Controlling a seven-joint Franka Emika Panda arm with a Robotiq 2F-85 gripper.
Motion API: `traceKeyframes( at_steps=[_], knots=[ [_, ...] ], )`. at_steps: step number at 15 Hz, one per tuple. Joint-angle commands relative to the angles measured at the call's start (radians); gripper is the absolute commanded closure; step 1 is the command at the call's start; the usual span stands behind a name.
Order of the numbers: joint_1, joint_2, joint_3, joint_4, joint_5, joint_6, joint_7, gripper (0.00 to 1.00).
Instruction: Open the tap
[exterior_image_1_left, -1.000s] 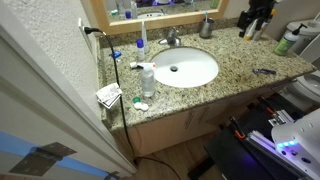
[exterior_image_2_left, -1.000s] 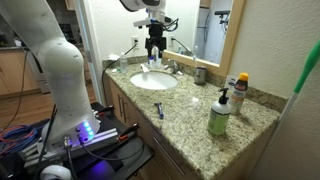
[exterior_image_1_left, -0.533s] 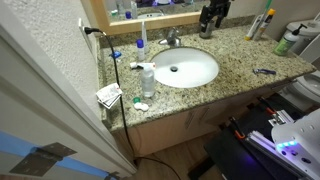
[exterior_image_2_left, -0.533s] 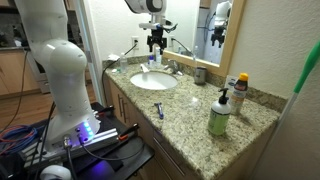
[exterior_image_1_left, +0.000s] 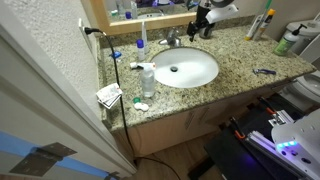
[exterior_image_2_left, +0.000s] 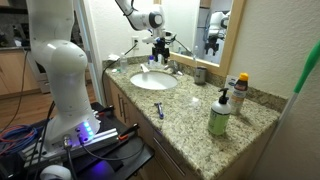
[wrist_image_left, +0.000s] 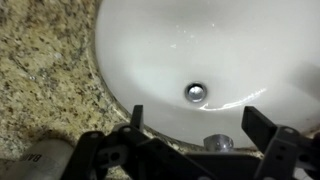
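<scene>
Speckled granite bench (exterior_image_1_left: 240, 55) runs along a mirrored wall, with a white oval basin (exterior_image_1_left: 186, 68) sunk near its middle. The tap (exterior_image_1_left: 172, 40) stands at the bench's back edge just behind the basin, its spout toward the bowl. In both exterior views the gripper (exterior_image_2_left: 160, 50) hangs over that back edge, above and close to the tap; whether they touch cannot be told. The wrist view looks down on the basin's drain (wrist_image_left: 196, 92), with the two dark fingers (wrist_image_left: 136, 118) spread wide and nothing between them but a small silver piece low in the picture. A clear bottle (exterior_image_1_left: 148, 78) stands beside the basin toward the bench's wall end, and a green bottle (exterior_image_2_left: 219, 112) near the opposite end.
</scene>
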Motion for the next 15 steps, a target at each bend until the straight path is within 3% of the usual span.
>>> traceKeyframes(
  at_steps=[1, 5, 6, 15],
  knots=[
    [0.01, 0.133, -0.023, 0.116, -0.002, 0.132, 0.092, 0.0],
    [0.003, 0.218, -0.044, 0.247, 0.062, 0.166, 0.117, 0.0],
    [0.015, 0.171, -0.05, 0.175, 0.04, 0.163, 0.105, 0.0],
    [0.017, 0.227, -0.047, 0.281, 0.145, 0.149, 0.138, 0.0]
  ],
)
